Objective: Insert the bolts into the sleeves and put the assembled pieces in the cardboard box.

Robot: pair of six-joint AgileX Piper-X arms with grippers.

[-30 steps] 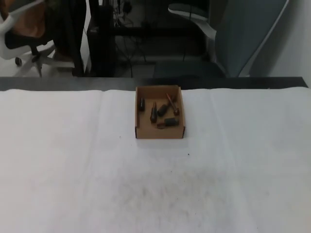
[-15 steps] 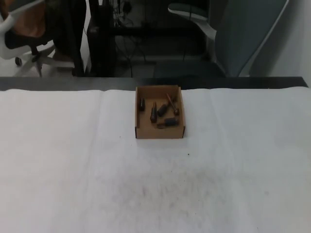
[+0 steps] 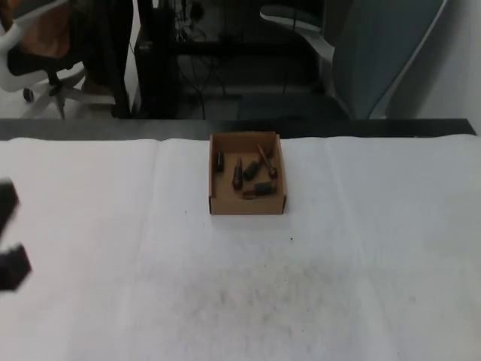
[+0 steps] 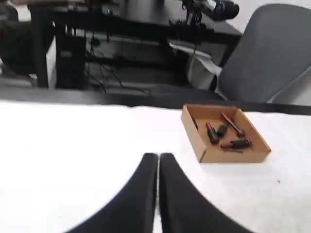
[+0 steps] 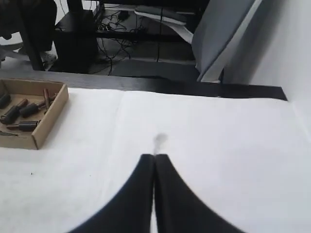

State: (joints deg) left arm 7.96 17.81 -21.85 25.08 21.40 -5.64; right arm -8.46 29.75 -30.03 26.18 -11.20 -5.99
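The cardboard box (image 3: pixel 247 204) sits at the back middle of the white bench and holds several dark bolt-and-sleeve pieces (image 3: pixel 253 171). In the left wrist view the box (image 4: pixel 232 151) lies ahead and to one side of my left gripper (image 4: pixel 158 157), whose fingers are shut with nothing between them. A dark blurred part of an arm (image 3: pixel 9 248) shows at the left edge of the high view. My right gripper (image 5: pixel 154 157) is shut and empty over bare cloth, with the box (image 5: pixel 43 124) far off to the side.
A white cloth (image 3: pixel 301 286) covers the bench. Beyond the bench's dark far edge (image 3: pixel 361 126) stand office chairs (image 3: pixel 353 53) and a dark desk with cables.
A dark part of an arm has come into the high view at the left edge. The box and the pieces in it have not moved.
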